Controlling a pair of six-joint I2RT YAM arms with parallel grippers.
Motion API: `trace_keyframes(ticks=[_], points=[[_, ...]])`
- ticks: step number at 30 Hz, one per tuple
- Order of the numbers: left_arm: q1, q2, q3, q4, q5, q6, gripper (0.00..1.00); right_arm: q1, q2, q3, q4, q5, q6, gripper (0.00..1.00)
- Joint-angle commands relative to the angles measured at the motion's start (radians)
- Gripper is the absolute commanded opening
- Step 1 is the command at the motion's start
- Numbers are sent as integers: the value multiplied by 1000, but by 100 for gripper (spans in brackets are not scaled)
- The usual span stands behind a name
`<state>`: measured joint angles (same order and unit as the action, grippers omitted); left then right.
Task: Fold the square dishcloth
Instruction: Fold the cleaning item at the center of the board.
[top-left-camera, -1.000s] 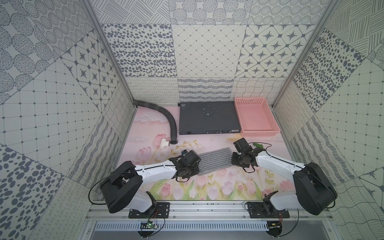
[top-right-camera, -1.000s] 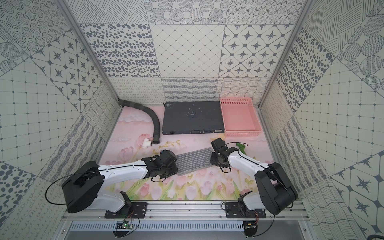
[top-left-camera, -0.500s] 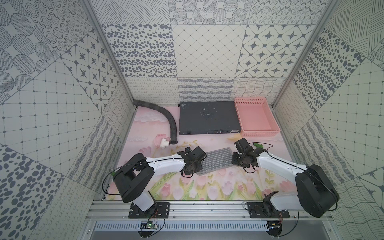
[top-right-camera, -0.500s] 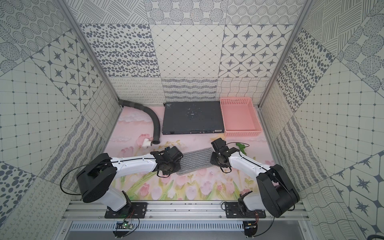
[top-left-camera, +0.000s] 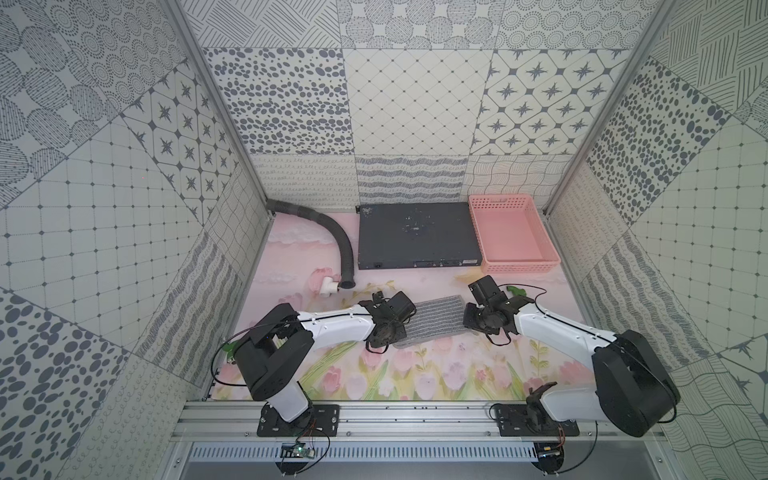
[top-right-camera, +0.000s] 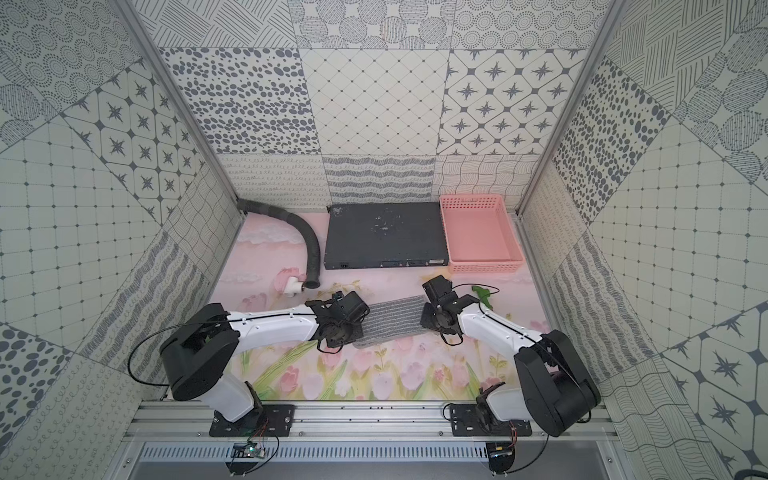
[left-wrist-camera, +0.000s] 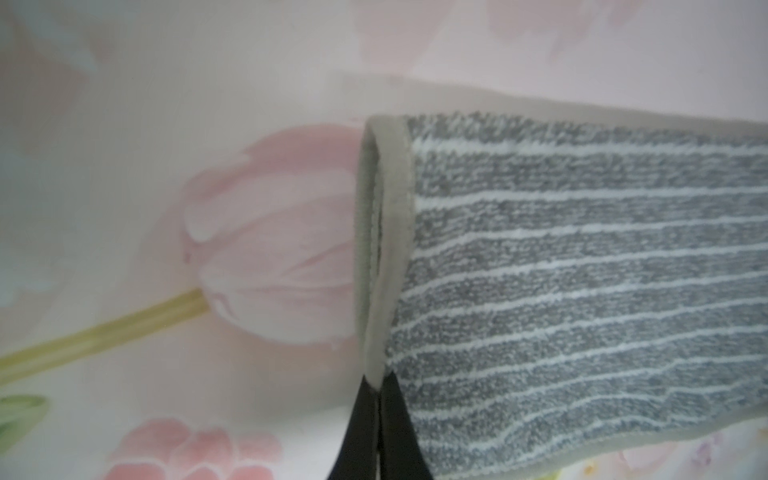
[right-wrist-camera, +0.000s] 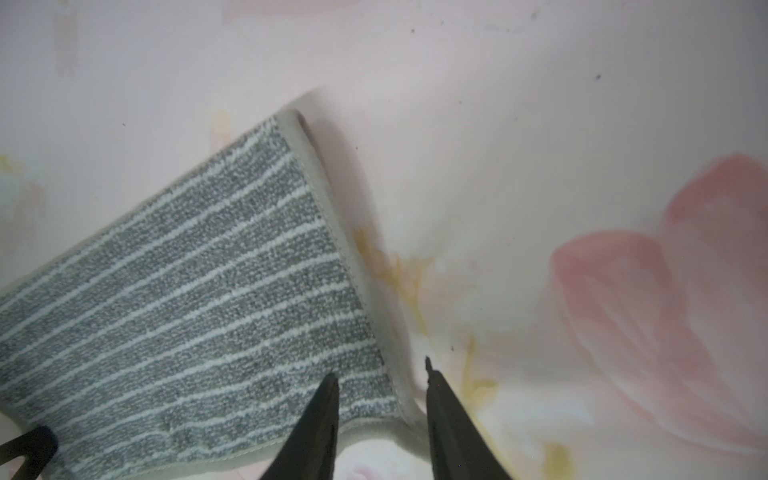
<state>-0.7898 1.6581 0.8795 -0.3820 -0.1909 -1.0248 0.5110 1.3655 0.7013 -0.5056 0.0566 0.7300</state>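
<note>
The square dishcloth, grey with thin pale stripes, lies as a doubled strip on the flowered mat between my two arms in both top views. My left gripper is shut on the pale hem at the cloth's left end, where the two layers meet. At the cloth's right end, my right gripper is open. One of its fingers is over the striped cloth and the other is over the bare mat, so the hem runs between them.
A pink basket stands at the back right, beside a flat black box. A grey ribbed hose curves from the back left to a white fitting. A small green thing lies behind the right arm. Patterned walls close in on three sides.
My left gripper has slid right to the cloth's left end and closed on its hem. The right gripper has stayed at the cloth's right end.
</note>
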Motion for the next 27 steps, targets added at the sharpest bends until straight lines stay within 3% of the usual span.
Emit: trace_keyframes(ticks=[1,11,18,27], points=[[7,-6,-1,-313,-247,87,0,4,-11,14,13,-1,11,38],[35,-107,-5,-285,-346,181,0,6,0,7,97,-123,21,37],[35,-176,2,-194,-298,273,0,9,72,19,202,-220,31,32],[34,-219,11,-170,-225,297,0,17,150,55,250,-252,35,28]])
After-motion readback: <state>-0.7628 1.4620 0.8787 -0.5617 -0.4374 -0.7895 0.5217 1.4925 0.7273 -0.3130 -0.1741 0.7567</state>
